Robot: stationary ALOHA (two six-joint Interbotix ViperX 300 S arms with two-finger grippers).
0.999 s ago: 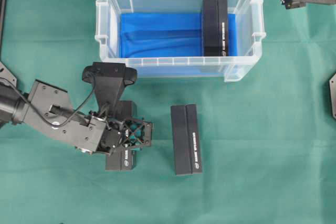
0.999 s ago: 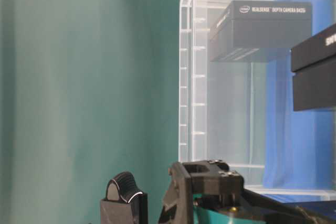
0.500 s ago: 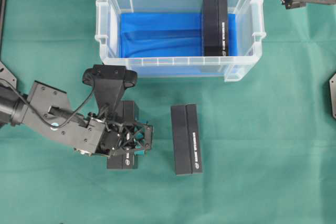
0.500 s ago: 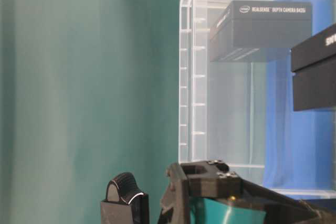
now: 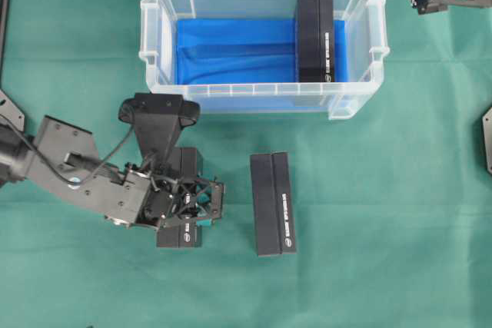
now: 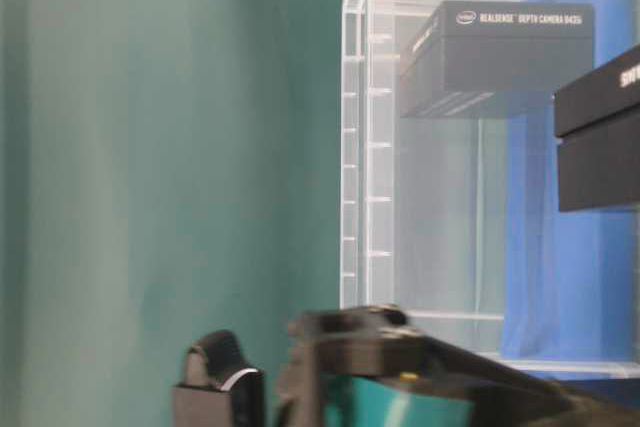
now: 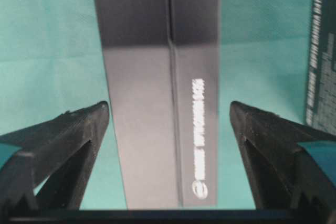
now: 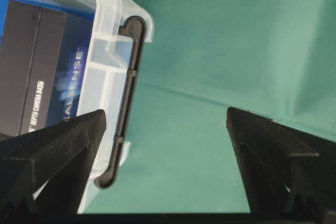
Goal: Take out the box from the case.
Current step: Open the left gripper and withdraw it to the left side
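- Left gripper (image 7: 168, 129): released, jaws spread wide w/ clear gaps on both sides of the box just set down (image 7: 160, 87). Nothing gripped. In the overhead view it sits at approx. 8 o'clock from the case (image 5: 361, 101).
- Right gripper (image 8: 165, 156): also spread wide, empty, parked off the case's 2 o'clock corner; its cam looks down on the case handle (image 8: 126, 103).
- Task item: one black box left inside the case (image 5: 315, 38), lying flat on the blue lining (image 5: 231, 51) at the 3 o'clock end, close to the end wall. A second removed box (image 5: 273, 203) lies on the green cloth (image 5: 400, 213) at 6 o'clock of the case, just beside the left gripper's box but apart from it.
- Step in hand (judged): clear the left gripper off the placed box.
- Procedure: lift straight up before any sideways travel; a sideways move while low could drag a finger into the box and skew it.
- Watch the neighbouring box at the gripper's 3 o'clock; keep the retract path away from it.
- Next pick (judged): box sits near the end wall, so approach from above w/ jaws across its narrow width, as room beside the wall looks tight.
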